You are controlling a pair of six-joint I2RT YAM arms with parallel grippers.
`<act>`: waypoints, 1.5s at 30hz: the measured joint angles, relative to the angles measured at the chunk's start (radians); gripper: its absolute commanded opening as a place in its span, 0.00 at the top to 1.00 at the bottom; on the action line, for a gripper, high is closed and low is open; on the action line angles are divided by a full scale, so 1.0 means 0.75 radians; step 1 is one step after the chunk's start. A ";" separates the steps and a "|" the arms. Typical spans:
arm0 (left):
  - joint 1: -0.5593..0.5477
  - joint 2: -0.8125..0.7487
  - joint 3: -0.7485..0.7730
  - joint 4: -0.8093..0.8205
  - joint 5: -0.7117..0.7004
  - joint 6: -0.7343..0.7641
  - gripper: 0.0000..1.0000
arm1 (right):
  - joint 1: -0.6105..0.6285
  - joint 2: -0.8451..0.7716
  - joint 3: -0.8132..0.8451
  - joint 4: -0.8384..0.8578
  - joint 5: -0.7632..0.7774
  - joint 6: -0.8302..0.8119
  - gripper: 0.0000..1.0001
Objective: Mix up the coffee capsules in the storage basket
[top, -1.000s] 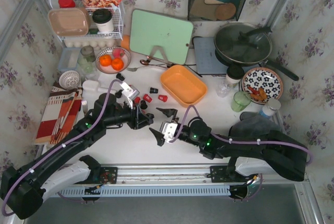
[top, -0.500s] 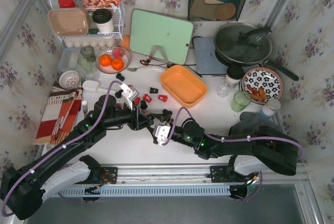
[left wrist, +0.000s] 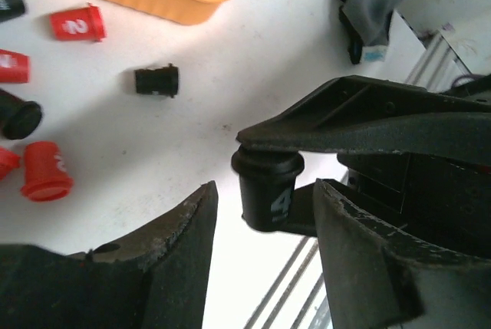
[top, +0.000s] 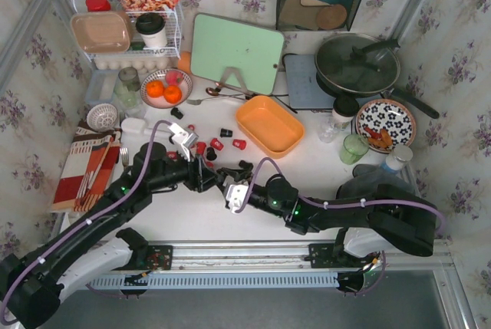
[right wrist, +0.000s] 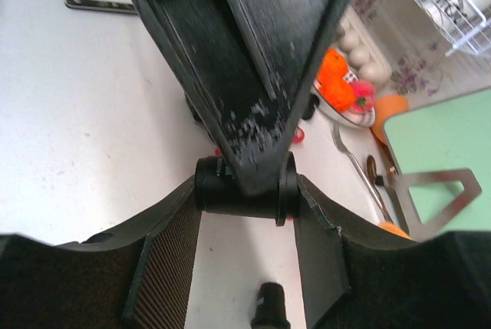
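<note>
One black capsule (right wrist: 230, 191) hangs over the table (top: 314, 166), near and left of the basket (top: 268, 126). The right gripper (right wrist: 247, 191) pinches it on both sides. The left gripper (left wrist: 265, 189) has its fingers apart around it, not touching. More capsules (top: 217, 143) lie left of the basket. This looks like a hand-off. Next, the right gripper should carry it over the basket and drop it in.
</note>
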 measured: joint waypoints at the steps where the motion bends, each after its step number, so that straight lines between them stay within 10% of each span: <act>1: 0.001 -0.013 0.000 -0.010 -0.022 -0.001 0.40 | 0.000 0.004 -0.001 -0.007 0.022 0.001 0.73; 18: 0.006 -0.094 -0.026 -0.334 -0.723 -0.122 0.34 | -0.361 -0.008 0.106 -0.257 0.407 0.471 0.62; 37: 0.009 -0.050 0.000 -0.405 -0.840 -0.163 0.34 | -0.684 0.204 0.391 -0.891 0.488 1.150 0.21; 45: 0.009 -0.098 -0.013 -0.425 -0.872 -0.163 0.34 | -0.676 0.176 0.464 -1.018 0.457 1.171 0.27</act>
